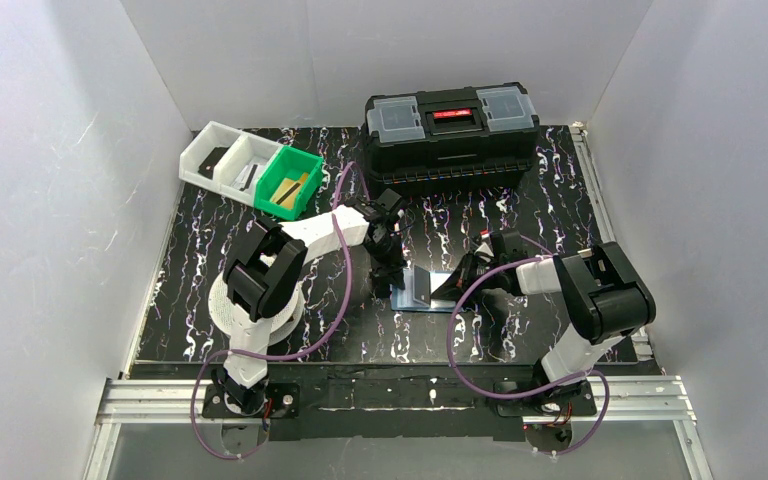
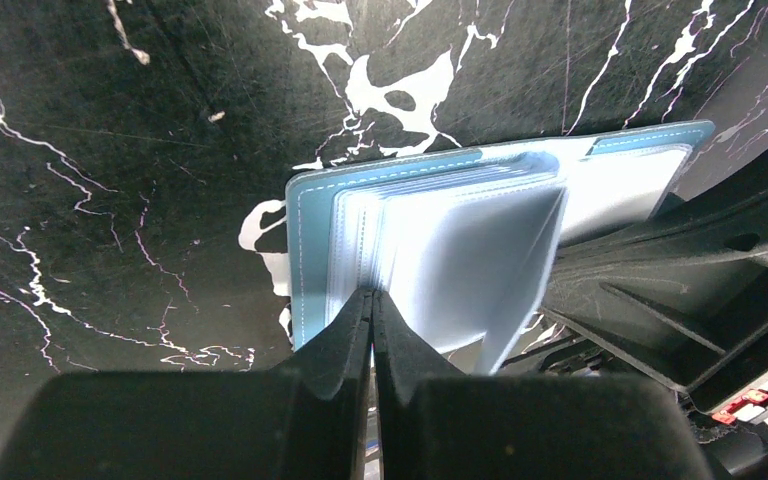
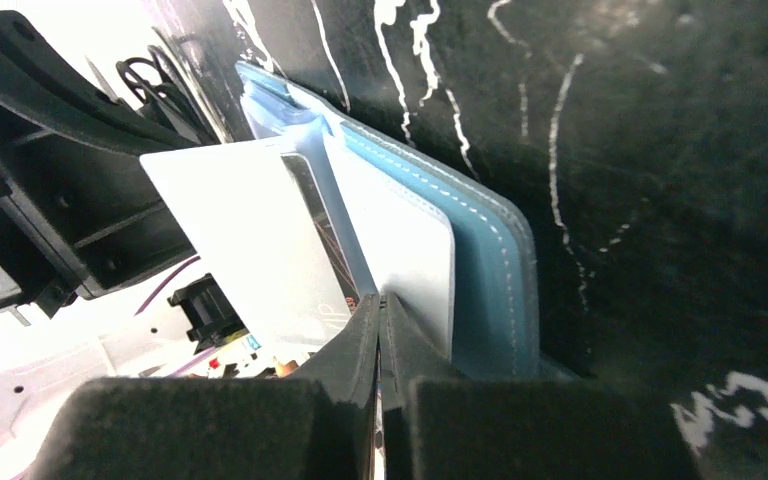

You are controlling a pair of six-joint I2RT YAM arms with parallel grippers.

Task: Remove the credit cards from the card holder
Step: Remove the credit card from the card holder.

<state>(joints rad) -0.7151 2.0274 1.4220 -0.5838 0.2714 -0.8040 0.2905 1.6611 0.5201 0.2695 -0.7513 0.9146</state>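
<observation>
Pinching open card holder (image 2: 310, 250) from both sides: L left gripper (image 2: 372, 300) closed tight on clear sleeve (image 2: 460, 270), R right gripper (image 3: 380, 305) likewise on pale leaf (image 3: 412, 250).

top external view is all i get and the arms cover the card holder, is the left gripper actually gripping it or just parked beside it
Observer: The left wrist view shows the left gripper shut on the edge of the clear sleeves inside the card holder, which lies open on the table.
Operator: ok and the right one, has it got a card
Observer: The right wrist view shows the right gripper shut on the edge of a pale leaf of the holder. I cannot tell whether that leaf is a card or a sleeve.
</observation>
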